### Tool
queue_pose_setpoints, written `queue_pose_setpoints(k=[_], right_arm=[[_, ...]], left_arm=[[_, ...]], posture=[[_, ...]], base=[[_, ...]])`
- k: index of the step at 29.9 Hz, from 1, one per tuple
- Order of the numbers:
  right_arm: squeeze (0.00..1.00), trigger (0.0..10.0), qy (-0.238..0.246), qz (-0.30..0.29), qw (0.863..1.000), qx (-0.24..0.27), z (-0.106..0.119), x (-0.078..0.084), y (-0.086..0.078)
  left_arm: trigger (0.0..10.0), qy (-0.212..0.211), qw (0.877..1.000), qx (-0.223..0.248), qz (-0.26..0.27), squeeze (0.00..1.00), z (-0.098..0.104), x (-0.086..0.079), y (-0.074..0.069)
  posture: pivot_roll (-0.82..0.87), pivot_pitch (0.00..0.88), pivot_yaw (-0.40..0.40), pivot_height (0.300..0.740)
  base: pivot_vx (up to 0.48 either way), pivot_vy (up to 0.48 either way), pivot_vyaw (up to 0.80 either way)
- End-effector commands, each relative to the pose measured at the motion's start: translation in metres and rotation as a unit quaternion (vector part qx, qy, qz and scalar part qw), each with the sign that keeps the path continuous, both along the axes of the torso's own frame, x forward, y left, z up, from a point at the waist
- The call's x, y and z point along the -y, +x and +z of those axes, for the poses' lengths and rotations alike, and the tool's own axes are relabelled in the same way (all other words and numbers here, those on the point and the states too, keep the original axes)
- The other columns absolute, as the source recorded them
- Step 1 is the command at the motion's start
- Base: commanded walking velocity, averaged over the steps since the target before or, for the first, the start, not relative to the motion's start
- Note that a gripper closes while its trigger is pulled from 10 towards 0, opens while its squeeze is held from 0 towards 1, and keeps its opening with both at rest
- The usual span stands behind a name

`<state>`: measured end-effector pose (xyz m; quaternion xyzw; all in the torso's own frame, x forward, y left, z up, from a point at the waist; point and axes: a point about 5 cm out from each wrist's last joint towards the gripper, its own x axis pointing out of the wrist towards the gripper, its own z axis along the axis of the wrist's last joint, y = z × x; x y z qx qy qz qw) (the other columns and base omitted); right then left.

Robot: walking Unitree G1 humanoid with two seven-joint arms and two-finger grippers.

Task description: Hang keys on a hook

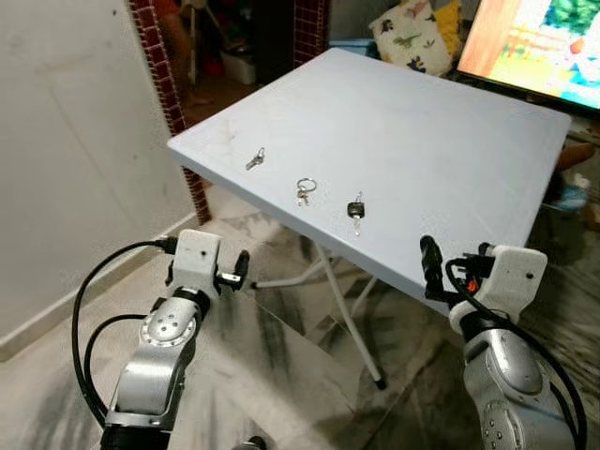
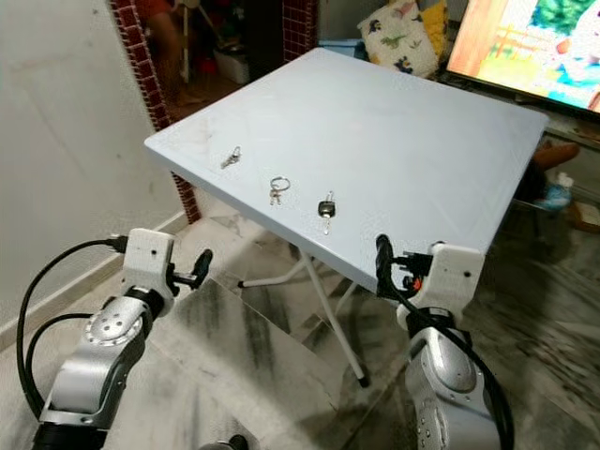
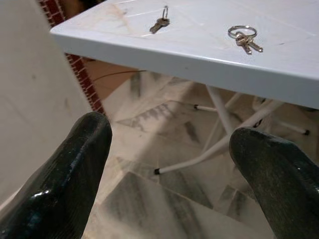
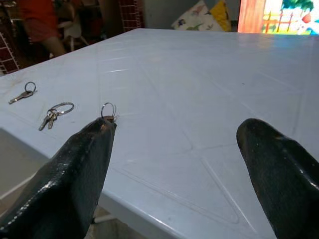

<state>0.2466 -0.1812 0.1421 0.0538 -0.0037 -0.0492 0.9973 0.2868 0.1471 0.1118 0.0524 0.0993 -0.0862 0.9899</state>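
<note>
Three sets of keys lie in a row near the front edge of a pale blue-white folding table (image 1: 450, 150), well apart from one another. Farthest toward the robot's left is a single small silver key (image 1: 255, 158) on a little ring; its long axis runs slantwise, ring end toward the far side of the table and blade toward the near edge. In the middle is a silver ring with two small keys (image 1: 305, 189); the round ring lies on the far side and the two blades fan toward the near edge. On the robot's right of the row is a black-headed key (image 1: 356, 210) with a thin ring at its far end and a silver blade pointing at the near edge, its axis almost square to that edge.

The left gripper (image 1: 239, 270) hangs just above table height, in front of the front left corner, above the marbled floor (image 1: 281, 356). Its two black fingers (image 3: 65, 179) stand wide apart with nothing between them; the single key and the ringed pair lie beyond and slightly below it on the tabletop.

The right gripper (image 2: 382, 258) is raised just in front of the table's near edge, to the right of the black-headed key. Its fingers (image 4: 70, 174) are likewise spread wide and empty, and that key's ring peeps out just past one fingertip.

Beyond the table a bright screen (image 1: 534, 42) glows.
</note>
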Motion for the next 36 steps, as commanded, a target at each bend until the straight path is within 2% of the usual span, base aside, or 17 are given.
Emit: queue_pose_setpoints(k=[1, 4, 7, 13, 21, 26, 36], right_arm=[[0.00, 10.0, -0.002, -0.011, 1.000, -0.003, -0.001, 0.004, 0.001], [0.00, 10.0, -0.002, -0.015, 1.000, -0.003, -0.001, 0.004, 0.002], [0.00, 10.0, -0.001, -0.018, 1.000, -0.001, 0.000, 0.004, 0.002], [0.00, 10.0, 0.008, -0.007, 1.000, 0.006, 0.001, 0.002, 0.002], [0.00, 10.0, -0.015, 0.049, 0.999, 0.003, 0.000, -0.014, 0.002], [0.00, 10.0, -0.032, 0.085, 0.996, 0.006, 0.001, -0.025, 0.002], [0.00, 10.0, -0.038, 0.099, 0.994, 0.002, -0.003, -0.027, 0.000]], left_arm=[[10.0, -0.008, 1.000, -0.004, -0.017, 0.00, 0.000, 0.005, -0.001], [10.0, -0.009, 1.000, -0.003, -0.025, 0.00, 0.000, 0.007, -0.001], [10.0, -0.031, 0.999, -0.007, -0.038, 0.00, 0.001, 0.011, -0.002], [10.0, -0.036, 0.998, -0.001, -0.043, 0.00, 0.003, 0.012, -0.003], [10.0, -0.039, 0.999, -0.002, -0.028, 0.00, 0.001, 0.006, -0.003], [10.0, -0.043, 0.998, -0.011, -0.036, 0.00, -0.001, 0.009, -0.003], [10.0, -0.043, 0.998, -0.012, -0.040, 0.00, -0.002, 0.010, -0.004]], posture=[[0.03, 0.063, -0.028, 0.740], [0.03, 0.063, -0.028, 0.740], [0.03, 0.064, -0.032, 0.740], [0.03, 0.057, -0.031, 0.740], [0.03, 0.050, -0.034, 0.740], [0.03, 0.046, -0.034, 0.740], [0.03, 0.043, -0.031, 0.740]], base=[[0.000, 0.000, 0.00], [0.000, 0.000, 0.00], [0.000, 0.000, 0.00], [0.000, 0.000, 0.00], [0.000, 0.000, 0.00], [0.275, 0.000, 0.00], [0.302, 0.000, 0.00]])
